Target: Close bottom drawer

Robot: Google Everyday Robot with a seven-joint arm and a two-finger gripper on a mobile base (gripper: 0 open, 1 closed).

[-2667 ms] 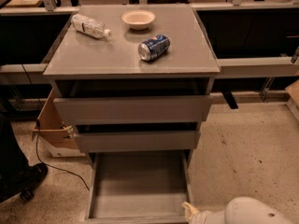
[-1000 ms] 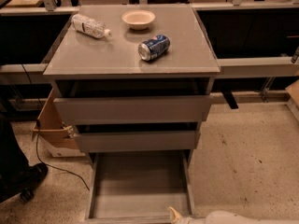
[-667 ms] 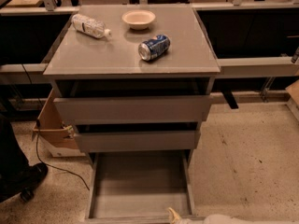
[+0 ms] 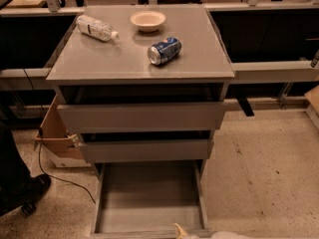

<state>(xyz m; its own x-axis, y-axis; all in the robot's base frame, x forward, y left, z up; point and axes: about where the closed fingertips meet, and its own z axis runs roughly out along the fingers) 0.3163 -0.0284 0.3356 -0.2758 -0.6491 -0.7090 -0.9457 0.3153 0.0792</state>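
Note:
The bottom drawer (image 4: 149, 203) of the grey cabinet (image 4: 142, 63) is pulled far out toward me, showing its shallow, bare grey box. Its front panel (image 4: 149, 233) lies along the bottom edge of the view. My gripper (image 4: 182, 231) shows only as a pale fingertip at the bottom edge, right at the drawer's front panel, a little right of its middle. A white piece of my arm (image 4: 227, 235) lies to its right. The two taller drawers above, the upper (image 4: 142, 116) and the middle (image 4: 147, 150), each stand slightly out.
On the cabinet top lie a plastic bottle (image 4: 96, 28), a small bowl (image 4: 148, 20) and a blue can (image 4: 164, 50) on its side. A cardboard box (image 4: 55, 133) and a cable (image 4: 60, 176) sit at left. A dark shoe (image 4: 20, 193) is at far left. Speckled floor (image 4: 264, 173) spreads to the right.
My arm has dropped lower in the view; much less of its white shell shows. The fingertip has shifted left along the drawer's front edge. The drawer has not moved.

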